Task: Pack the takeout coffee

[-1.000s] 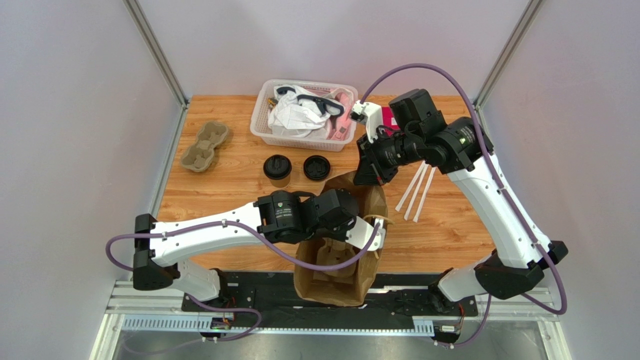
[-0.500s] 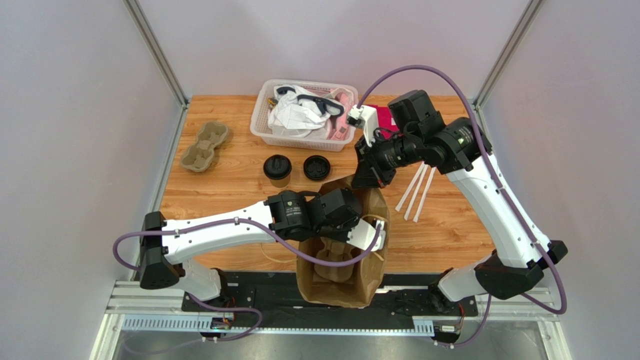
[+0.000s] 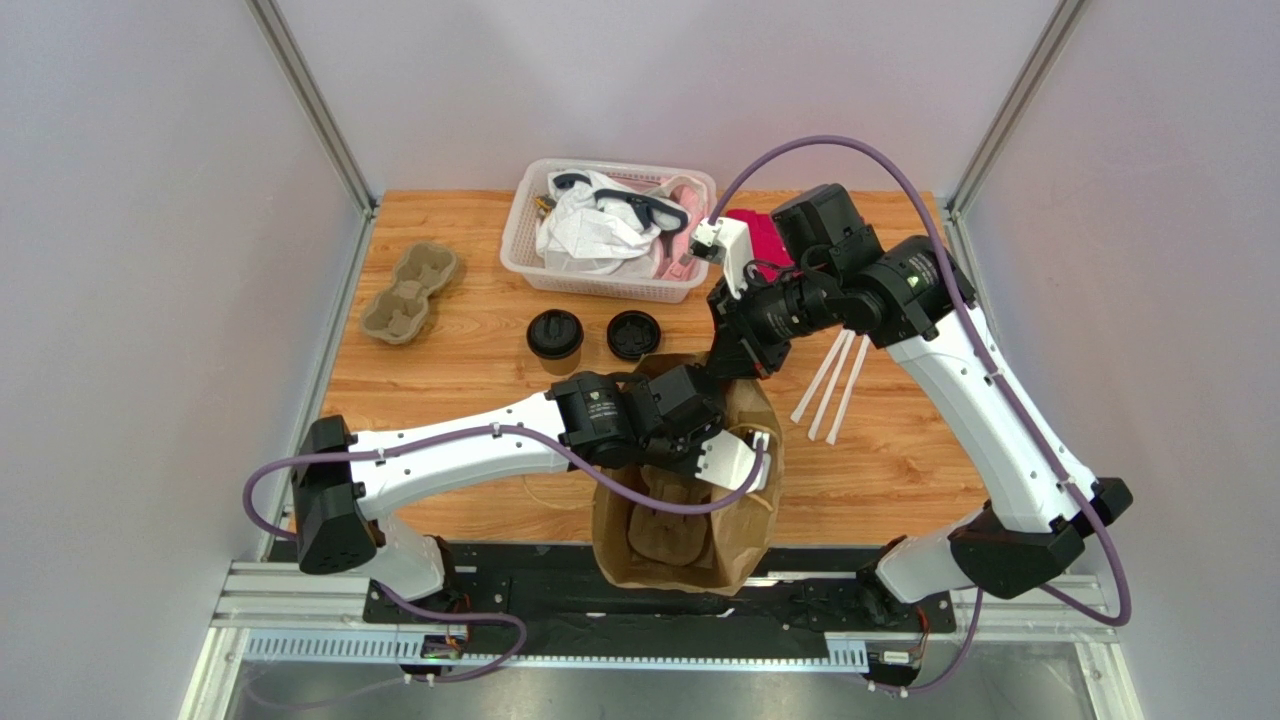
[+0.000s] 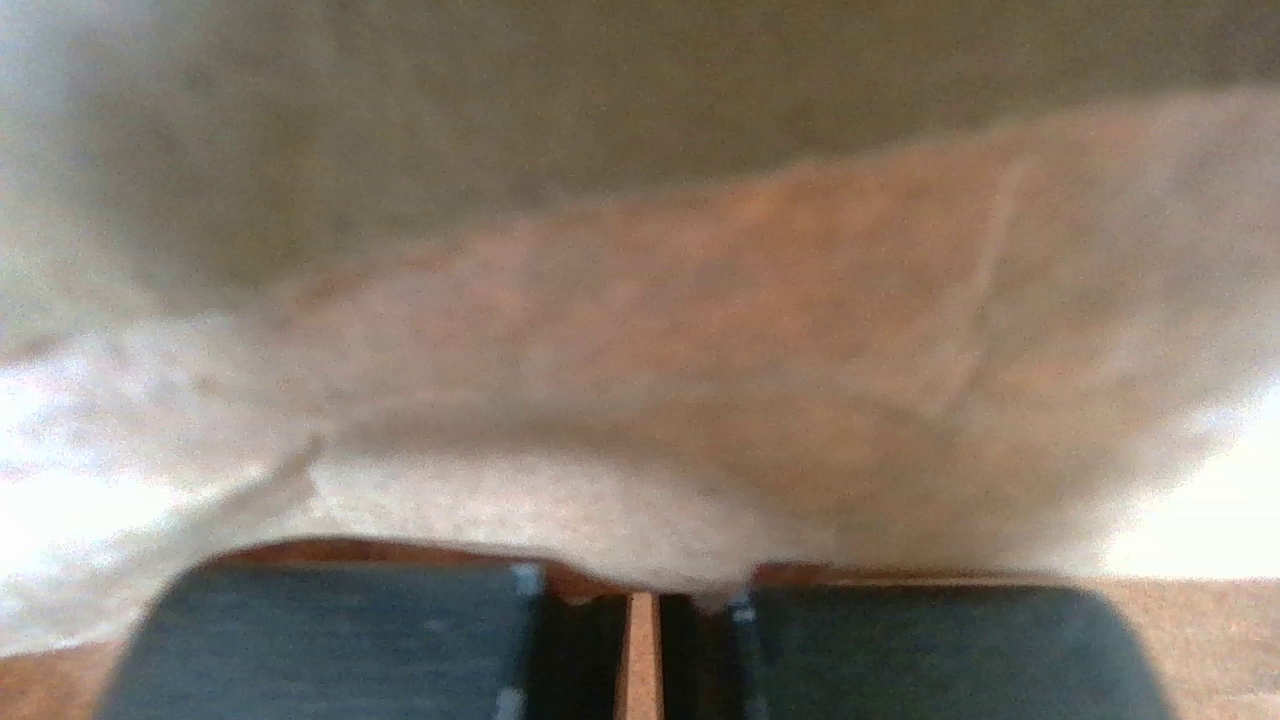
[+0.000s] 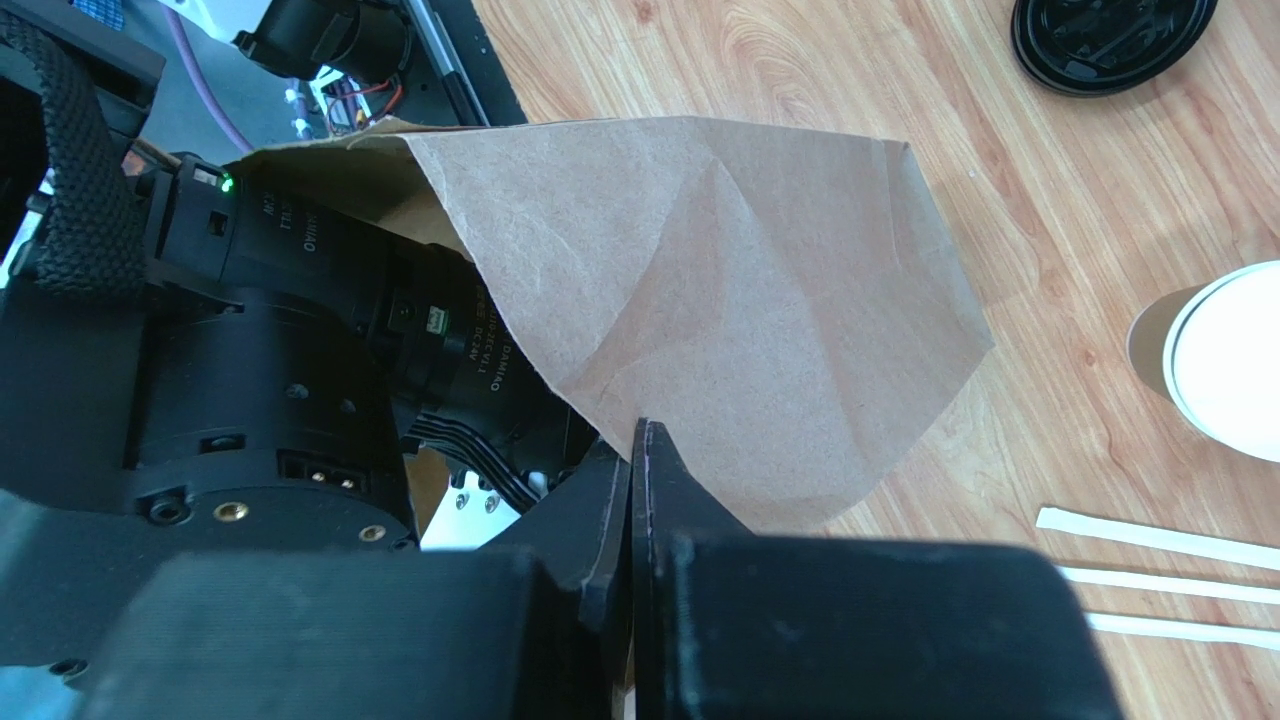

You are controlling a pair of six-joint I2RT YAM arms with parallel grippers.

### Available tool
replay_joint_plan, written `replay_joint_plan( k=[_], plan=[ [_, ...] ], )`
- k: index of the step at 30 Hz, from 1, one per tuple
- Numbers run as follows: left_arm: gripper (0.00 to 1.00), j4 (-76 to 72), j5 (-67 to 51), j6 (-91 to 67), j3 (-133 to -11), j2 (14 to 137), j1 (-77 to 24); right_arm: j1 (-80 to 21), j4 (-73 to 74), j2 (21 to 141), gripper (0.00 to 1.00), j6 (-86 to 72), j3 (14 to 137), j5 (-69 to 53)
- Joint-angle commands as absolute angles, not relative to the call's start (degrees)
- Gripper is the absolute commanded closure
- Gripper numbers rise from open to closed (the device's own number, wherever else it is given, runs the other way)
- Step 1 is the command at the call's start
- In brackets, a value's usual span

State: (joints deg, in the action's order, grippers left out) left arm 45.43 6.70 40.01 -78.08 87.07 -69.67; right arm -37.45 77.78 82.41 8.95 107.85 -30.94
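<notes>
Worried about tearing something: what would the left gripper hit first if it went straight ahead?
The brown paper bag: its wall fills the view just beyond the left gripper, though blur hides how close.

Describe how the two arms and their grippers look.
The left arm and right arm both have white links and rounded black joint housings. A purple cable runs along each. The left gripper and right gripper have flat black fingers.

L arm (image 3: pixel 451 447) & R arm (image 3: pixel 984 405): white links, black joint housings, purple cables (image 3: pixel 842 143) looping off.
</notes>
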Motion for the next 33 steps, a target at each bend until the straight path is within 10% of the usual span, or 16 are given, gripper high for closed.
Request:
replay_joint_plan(
  k=[1,14,33],
  plan=[
    [0.81,43.15,5.27,41.48,-76.38,88.07,-68.91,-37.88,84.81,82.00,1.00,9.05,108.54,-34.10],
    [0.39,47.28,6.06,40.26,-81.99,84.90,-68.99,-37.97,84.46,82.88,1.00,8.88,109.95,-32.96],
    [0.14,57.21,3.35,38.67,-95.97,75.68,-74.26,-37.88,82.27,83.67,1.00,8.26,110.12,-24.44]
  ],
)
